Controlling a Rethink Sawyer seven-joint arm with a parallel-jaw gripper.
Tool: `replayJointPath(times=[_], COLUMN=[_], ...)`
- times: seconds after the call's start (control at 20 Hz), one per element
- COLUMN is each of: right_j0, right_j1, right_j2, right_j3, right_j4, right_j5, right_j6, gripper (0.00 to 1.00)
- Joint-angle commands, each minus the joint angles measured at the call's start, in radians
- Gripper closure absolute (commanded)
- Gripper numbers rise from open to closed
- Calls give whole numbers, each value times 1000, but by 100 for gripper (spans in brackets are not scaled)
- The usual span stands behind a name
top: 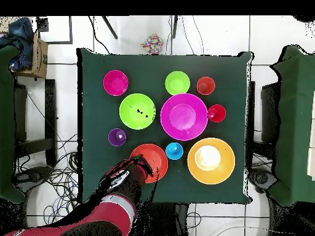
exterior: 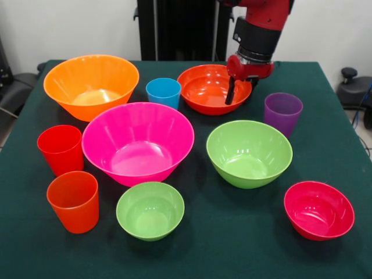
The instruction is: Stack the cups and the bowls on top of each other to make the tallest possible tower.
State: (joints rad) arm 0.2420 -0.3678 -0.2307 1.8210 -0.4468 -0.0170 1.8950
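Nothing is stacked; every piece stands alone on the green table. The shallow red-orange bowl is at the back. My gripper is open over its right rim, with one black finger inside the bowl. Around it stand the blue cup, large orange bowl, large pink bowl, medium green bowl, purple cup, red cup, orange cup, small green bowl and crimson bowl.
The black pedestal stands behind the table's far edge. In the overhead view, other green-covered tables flank the table and cables lie on the floor beside it.
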Motion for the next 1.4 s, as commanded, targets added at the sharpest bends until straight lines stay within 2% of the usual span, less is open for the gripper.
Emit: replayJointPath(times=[0.05, 0.35, 0.4, 0.65, 0.95, 1.4], right_j0=[-44, -43, -44, -40, -83, -97], right_j1=[8, 3, 3, 4, -26, -58], right_j2=[97, 94, 95, 91, 139, 155], right_j3=[-44, -37, -37, -41, -17, 5], right_j4=[31, 44, 45, 55, 34, 30], right_j5=[1, -13, -11, -7, 39, 78], right_j6=[117, 134, 135, 141, 106, 93], gripper=[0, 0, 100, 100, 100, 100])
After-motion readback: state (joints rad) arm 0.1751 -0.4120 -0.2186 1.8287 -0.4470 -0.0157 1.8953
